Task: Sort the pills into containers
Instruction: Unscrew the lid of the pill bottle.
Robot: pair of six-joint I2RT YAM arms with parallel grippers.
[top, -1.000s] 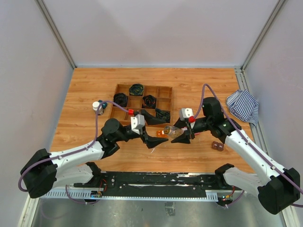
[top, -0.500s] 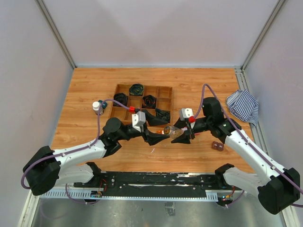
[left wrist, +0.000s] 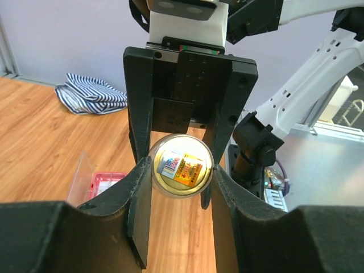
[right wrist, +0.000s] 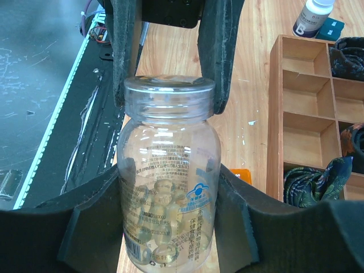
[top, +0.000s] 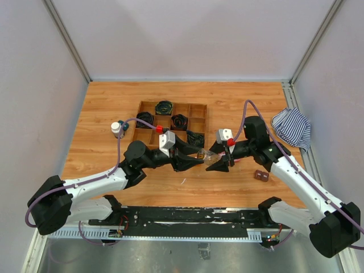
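Clear vial (right wrist: 166, 170) in glossy, smooth see-through plastic with printed lettering. Matt black plastic on the fingers (right wrist: 91, 227) flanking it. Satin wood-grain table (top: 114, 108); at twelve o'clock a matt bare-wood tray (top: 199, 111); at three o'clock soft striped cloth (top: 291, 128)

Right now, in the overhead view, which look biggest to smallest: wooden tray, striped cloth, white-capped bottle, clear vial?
1. wooden tray
2. striped cloth
3. white-capped bottle and clear vial: they look about alike, and the vial is partly hidden, so I won't rank them.
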